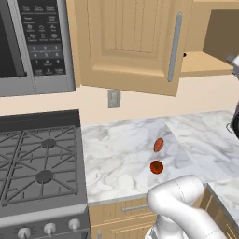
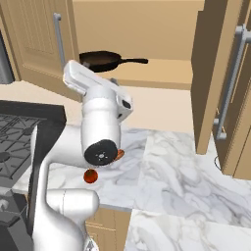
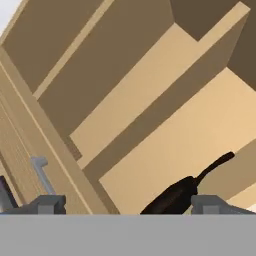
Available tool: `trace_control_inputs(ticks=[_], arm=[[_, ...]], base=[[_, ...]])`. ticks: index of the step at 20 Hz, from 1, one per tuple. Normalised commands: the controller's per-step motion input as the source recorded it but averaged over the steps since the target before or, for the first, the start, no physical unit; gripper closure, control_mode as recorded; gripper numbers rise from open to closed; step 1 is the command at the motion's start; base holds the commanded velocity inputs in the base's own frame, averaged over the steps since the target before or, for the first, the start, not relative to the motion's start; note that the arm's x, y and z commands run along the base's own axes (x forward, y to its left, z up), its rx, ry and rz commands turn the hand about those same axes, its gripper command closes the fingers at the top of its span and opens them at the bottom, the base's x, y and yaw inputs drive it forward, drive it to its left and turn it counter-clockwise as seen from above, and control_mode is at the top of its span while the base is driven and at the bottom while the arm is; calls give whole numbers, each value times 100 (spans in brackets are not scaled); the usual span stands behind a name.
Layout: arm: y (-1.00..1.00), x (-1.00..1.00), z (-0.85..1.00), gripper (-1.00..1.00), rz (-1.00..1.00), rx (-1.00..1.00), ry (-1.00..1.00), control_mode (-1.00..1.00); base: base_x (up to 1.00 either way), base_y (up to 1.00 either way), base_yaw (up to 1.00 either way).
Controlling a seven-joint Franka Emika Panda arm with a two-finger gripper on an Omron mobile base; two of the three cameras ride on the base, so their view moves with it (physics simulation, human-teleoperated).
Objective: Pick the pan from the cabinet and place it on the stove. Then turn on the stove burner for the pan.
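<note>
Pan on shelf of open cabinet, handle pointing away from stove. Step: reaching for pan. Fingers wide, empty, apparently short of it. Next: close in, grip handle.

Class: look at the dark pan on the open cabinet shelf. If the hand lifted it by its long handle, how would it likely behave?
The pan looks rigid, so it probably won't flex. Its round bowl sits far from the end of the thin handle, so a grip out there would likely let the bowl end droop. It is shallow and lies flat on the cabinet shelf, so a push would probably slide it, not tip it.
</note>
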Motion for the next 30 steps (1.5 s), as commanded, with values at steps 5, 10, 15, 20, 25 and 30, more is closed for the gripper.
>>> trace_control_inputs(ticks=[5, 10, 15, 20, 25, 30], arm=[[0, 5, -13, -100, 18, 2, 18, -100], [0, 35, 0, -100, 11, 1, 20, -100], [8, 52, 0, -100, 8, 7, 17, -100], [20, 48, -5, -100, 12, 4, 19, -100], [26, 27, -21, -100, 15, 2, 13, -100], [1, 16, -16, -100, 18, 8, 8, -100]], base=[[0, 0, 0], [0, 0, 0], [0, 0, 0], [0, 0, 0], [0, 0, 0], [0, 0, 0]])
